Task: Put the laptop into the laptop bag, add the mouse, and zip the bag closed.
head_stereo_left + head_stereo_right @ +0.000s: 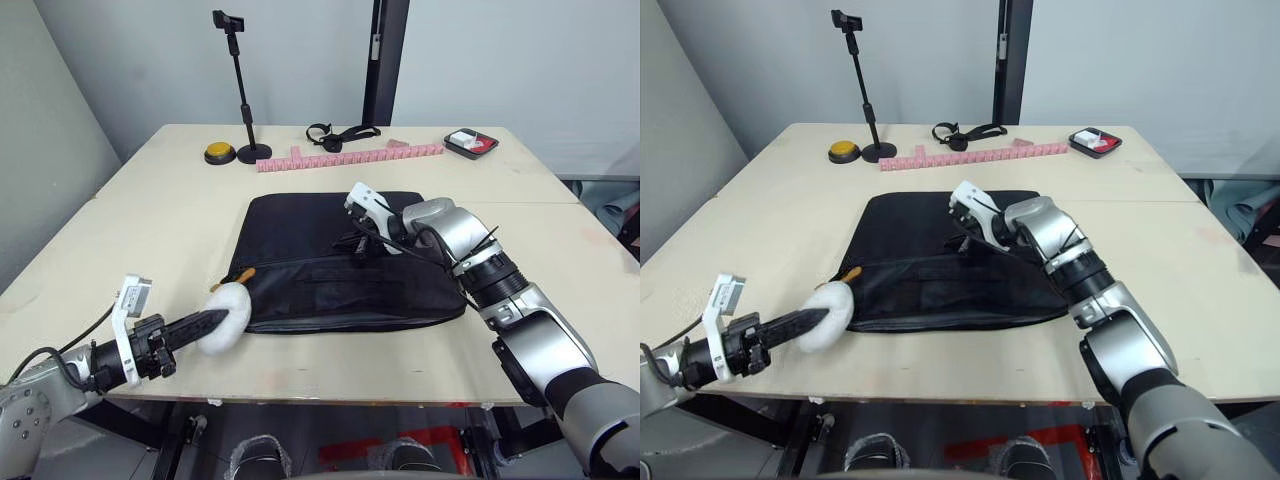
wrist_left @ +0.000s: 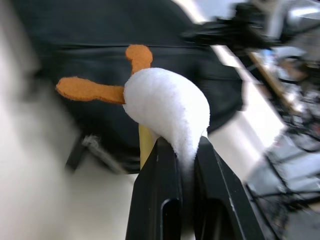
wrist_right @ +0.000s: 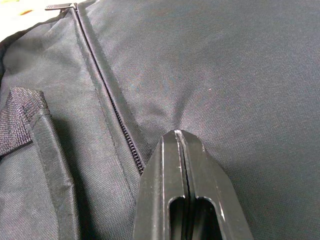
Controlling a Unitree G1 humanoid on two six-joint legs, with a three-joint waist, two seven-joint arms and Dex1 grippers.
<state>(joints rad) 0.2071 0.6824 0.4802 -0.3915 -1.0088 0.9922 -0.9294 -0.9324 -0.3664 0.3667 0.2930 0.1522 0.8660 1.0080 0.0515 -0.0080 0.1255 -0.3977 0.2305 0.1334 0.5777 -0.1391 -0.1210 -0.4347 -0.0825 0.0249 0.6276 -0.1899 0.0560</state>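
Beige table (image 1: 150,230); laptop bag (image 1: 340,270) flat under pinched-together right gripper (image 3: 181,137)

Wide bare table (image 1: 150,230) on both sides of the laptop bag (image 1: 330,290) and along the near edge, open for a pass, save at the bag's near left corner, where the left gripper (image 1: 222,318) with a white soft toy (image 1: 228,312) pinched between its fingers blocks the way, and on the right, where the right arm reaches across. Over the bag's middle, blocked by the right gripper (image 3: 181,137), fingers pressed together beside the zipper track (image 3: 107,95). Along the far edge, crowded: phone stand (image 1: 240,95), yellow button (image 1: 219,152), pink block row (image 1: 345,156), black strap (image 1: 340,133) and small tray (image 1: 470,143), with clear table between that row and the bag.
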